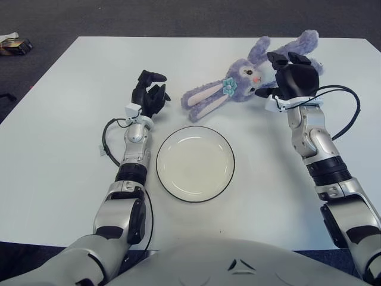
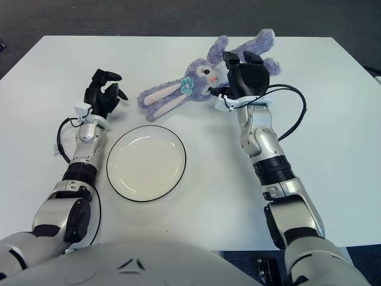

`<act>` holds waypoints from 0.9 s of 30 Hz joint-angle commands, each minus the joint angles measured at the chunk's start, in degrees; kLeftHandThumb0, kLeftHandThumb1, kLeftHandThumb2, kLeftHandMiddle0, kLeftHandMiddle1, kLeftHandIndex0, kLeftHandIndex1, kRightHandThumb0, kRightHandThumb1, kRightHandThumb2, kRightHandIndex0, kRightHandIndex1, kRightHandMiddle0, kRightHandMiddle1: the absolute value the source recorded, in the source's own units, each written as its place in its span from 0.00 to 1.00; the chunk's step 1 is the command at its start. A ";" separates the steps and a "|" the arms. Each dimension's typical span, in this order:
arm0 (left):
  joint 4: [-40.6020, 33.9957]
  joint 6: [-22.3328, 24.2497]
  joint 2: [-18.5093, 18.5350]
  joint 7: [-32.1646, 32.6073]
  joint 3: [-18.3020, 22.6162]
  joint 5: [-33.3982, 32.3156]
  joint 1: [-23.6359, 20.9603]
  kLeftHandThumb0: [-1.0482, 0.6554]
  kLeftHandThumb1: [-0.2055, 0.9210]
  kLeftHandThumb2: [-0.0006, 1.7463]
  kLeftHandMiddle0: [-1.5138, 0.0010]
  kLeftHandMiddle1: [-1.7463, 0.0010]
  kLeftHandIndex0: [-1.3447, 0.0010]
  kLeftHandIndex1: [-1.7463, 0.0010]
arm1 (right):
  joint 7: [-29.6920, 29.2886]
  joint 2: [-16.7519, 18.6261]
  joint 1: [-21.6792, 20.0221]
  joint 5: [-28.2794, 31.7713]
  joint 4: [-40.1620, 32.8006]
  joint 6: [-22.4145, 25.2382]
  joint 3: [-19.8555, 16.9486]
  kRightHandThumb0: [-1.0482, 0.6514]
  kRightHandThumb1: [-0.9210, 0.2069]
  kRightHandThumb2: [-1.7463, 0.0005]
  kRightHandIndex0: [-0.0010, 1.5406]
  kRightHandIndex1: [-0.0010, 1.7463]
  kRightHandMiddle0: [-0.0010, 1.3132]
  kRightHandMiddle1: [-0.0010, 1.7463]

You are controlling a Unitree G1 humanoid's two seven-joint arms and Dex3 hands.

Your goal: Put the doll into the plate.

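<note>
A purple plush rabbit doll (image 1: 250, 71) with pink-lined ears and a teal flower lies on its back at the far side of the white table. My right hand (image 1: 284, 74) hovers over its body, fingers spread around it, not closed on it. A white plate (image 1: 195, 162) with a dark rim sits empty at the table's middle, nearer me than the doll. My left hand (image 1: 149, 95) shows left of the plate's far edge, raised, fingers loosely curled and holding nothing.
The white table (image 1: 53, 131) ends at a dark carpet beyond. A small box-like object (image 1: 15, 45) lies on the floor at the far left. A black cable (image 1: 348, 113) loops out from my right wrist.
</note>
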 commanded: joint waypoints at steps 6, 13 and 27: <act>3.29 -0.42 -0.95 0.63 0.29 -0.15 3.88 0.41 1.00 0.20 0.47 0.00 0.71 0.10 | 0.88 -0.83 -3.95 -1.94 3.12 2.12 2.28 0.22 0.00 0.92 0.23 0.00 0.28 0.02; 3.68 -0.54 -0.93 0.78 0.22 0.00 3.71 0.41 1.00 0.20 0.47 0.00 0.71 0.11 | 1.56 -1.14 -5.79 -1.84 5.66 2.17 3.48 0.21 0.00 0.95 0.22 0.00 0.26 0.01; 4.50 -1.38 -1.03 1.36 -0.02 0.84 3.49 0.41 1.00 0.20 0.47 0.01 0.71 0.11 | 4.45 -3.63 -8.81 -2.73 9.18 0.56 7.06 0.19 0.01 0.99 0.18 0.00 0.20 0.00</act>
